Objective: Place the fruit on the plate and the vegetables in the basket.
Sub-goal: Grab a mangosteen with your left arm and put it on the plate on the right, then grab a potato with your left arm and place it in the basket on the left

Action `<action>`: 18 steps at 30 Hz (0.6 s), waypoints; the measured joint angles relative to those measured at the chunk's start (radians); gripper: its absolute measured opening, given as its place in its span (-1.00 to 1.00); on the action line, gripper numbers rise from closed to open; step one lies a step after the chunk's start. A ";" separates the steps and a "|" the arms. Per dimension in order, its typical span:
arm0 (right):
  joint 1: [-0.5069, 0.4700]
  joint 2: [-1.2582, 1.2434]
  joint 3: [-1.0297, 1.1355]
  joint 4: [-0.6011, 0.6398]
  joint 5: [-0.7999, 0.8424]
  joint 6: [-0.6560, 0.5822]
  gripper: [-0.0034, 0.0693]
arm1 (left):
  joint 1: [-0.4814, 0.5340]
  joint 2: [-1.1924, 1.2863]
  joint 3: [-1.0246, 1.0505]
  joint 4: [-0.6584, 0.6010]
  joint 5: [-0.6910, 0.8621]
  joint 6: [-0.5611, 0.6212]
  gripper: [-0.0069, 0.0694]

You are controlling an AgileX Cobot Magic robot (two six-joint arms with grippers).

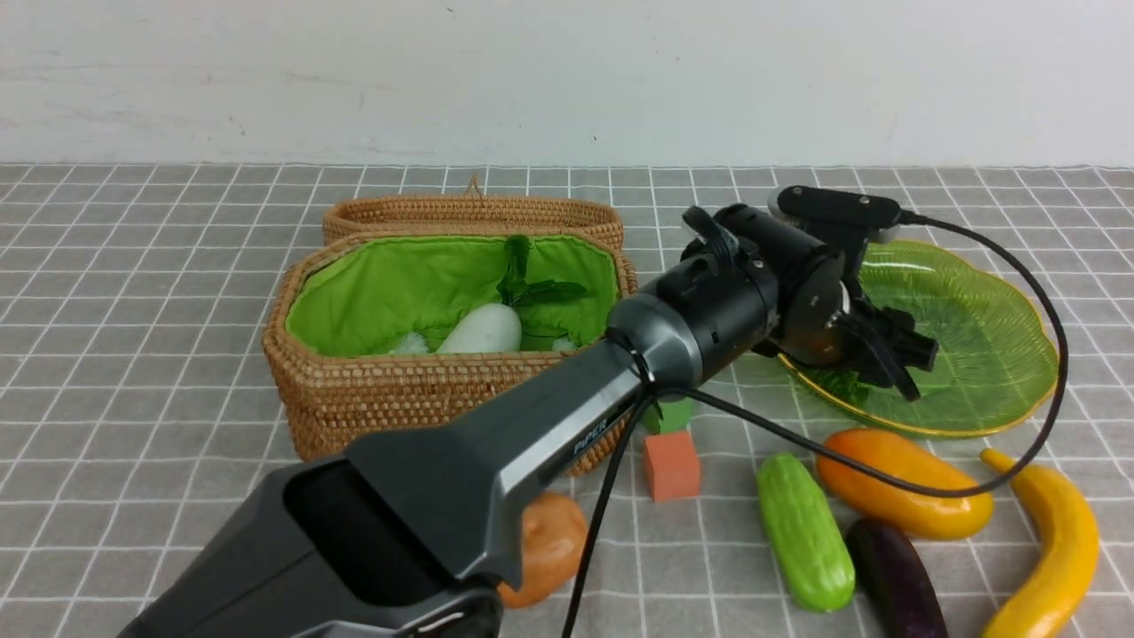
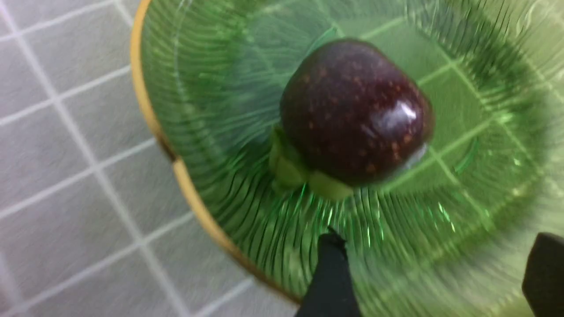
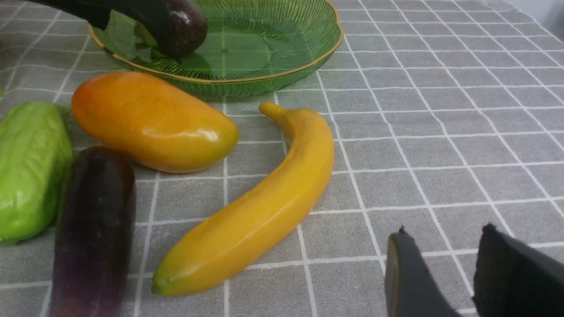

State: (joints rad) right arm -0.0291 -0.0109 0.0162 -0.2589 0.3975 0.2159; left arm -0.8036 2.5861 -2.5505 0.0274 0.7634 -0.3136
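My left gripper (image 2: pixel 436 281) hangs over the plate (image 1: pixel 1001 346), which lies directly beneath it. Its jaws are spread wide with nothing between them. The mangosteen (image 2: pixel 352 110) lies in the plate just ahead of the fingertips (image 2: pixel 330 273) and clear of them, with its green calyx turned toward the gripper. That wrist picture is smeared, so I cannot tell whether the fruit sits steady. My right gripper (image 3: pixel 458 281) is low over the bare desk (image 3: pixel 440 110), its jaws only narrowly apart and empty. The banana (image 3: pixel 264 198) is the nearest thing ahead of it, lying toward the left arm's side. Past the banana lies the mango (image 3: pixel 154 121). The eggplant (image 3: pixel 94 229) is close against the mango, and the cucumber (image 3: pixel 31 163) is just beside the eggplant, farther out on that same side. All four are on the desk, on the near side of the plate. Well off to the left gripper's left stands the basket (image 1: pixel 399 399), lid back, with the radish (image 1: pixel 483 330) inside on the green lining. The potato (image 1: pixel 545 545) sits on the desk in front of the basket, partly hidden by my left arm.
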 joint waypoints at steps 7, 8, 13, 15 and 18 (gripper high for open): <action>0.000 0.000 0.000 0.000 0.000 0.000 -0.25 | 0.025 -0.198 0.000 -0.005 0.242 0.081 0.53; 0.000 0.000 0.000 0.000 0.000 0.000 -0.25 | 0.034 -0.231 0.000 -0.012 0.274 0.092 0.52; 0.000 0.000 0.000 0.000 0.000 0.000 -0.25 | 0.121 -0.457 0.061 -0.074 0.385 0.204 0.52; 0.000 0.000 0.000 0.000 0.000 0.000 -0.25 | 0.134 -0.530 0.119 -0.086 0.413 0.254 0.52; 0.000 0.000 0.000 0.000 0.000 0.000 -0.25 | 0.131 -0.716 0.370 -0.117 0.456 0.351 0.52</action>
State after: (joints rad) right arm -0.0291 -0.0109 0.0162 -0.2589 0.3975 0.2159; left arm -0.6722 1.8704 -2.1808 -0.0894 1.2195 0.0378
